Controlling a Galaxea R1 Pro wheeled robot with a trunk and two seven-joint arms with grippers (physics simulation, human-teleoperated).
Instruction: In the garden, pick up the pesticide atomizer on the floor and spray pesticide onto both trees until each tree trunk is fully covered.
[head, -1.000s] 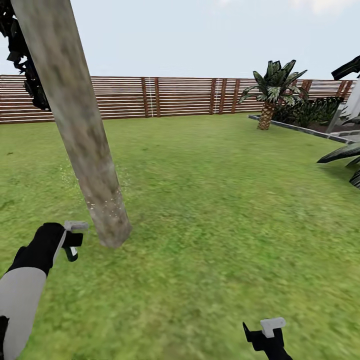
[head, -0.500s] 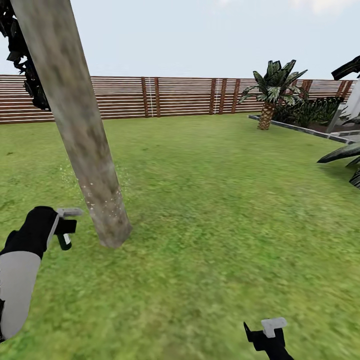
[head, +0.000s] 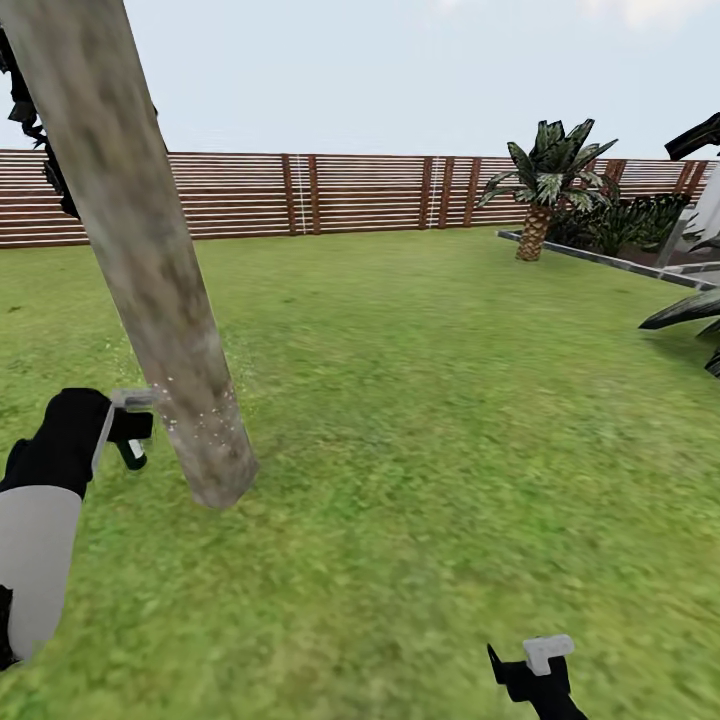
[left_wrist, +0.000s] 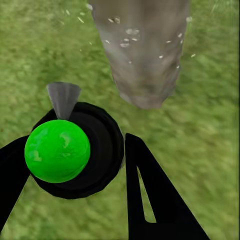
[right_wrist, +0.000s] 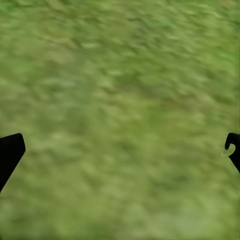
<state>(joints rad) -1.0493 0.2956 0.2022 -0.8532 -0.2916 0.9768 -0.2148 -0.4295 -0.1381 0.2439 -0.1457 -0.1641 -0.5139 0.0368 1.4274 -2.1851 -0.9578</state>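
A tree trunk (head: 150, 260) of mottled grey-beige bark leans up from the lawn (head: 420, 400) at the left, with dark foliage (head: 22, 100) behind its top. My left gripper (head: 128, 435) hangs just left of the trunk's lower part. It is shut on the pesticide atomizer (left_wrist: 57, 150), a black round body with a bright green ball on top. Its grey cone nozzle (left_wrist: 63, 97) points toward the trunk (left_wrist: 142, 55), where white specks dot the bark. My right gripper (head: 535, 672) is open low over the grass (right_wrist: 120, 75), holding nothing.
A reddish-brown slat fence (head: 350, 195) closes the far side of the lawn. A small palm (head: 545, 180) and a grey-edged planting bed (head: 600, 258) sit at the back right. Broad dark leaves (head: 690, 310) reach in from the right edge. Open grass lies between the trunk and them.
My left gripper has risen with the atomizer and come closer to the trunk. White specks still sit at about the same height on the bark. The view has shifted slightly; the right gripper has stayed put.
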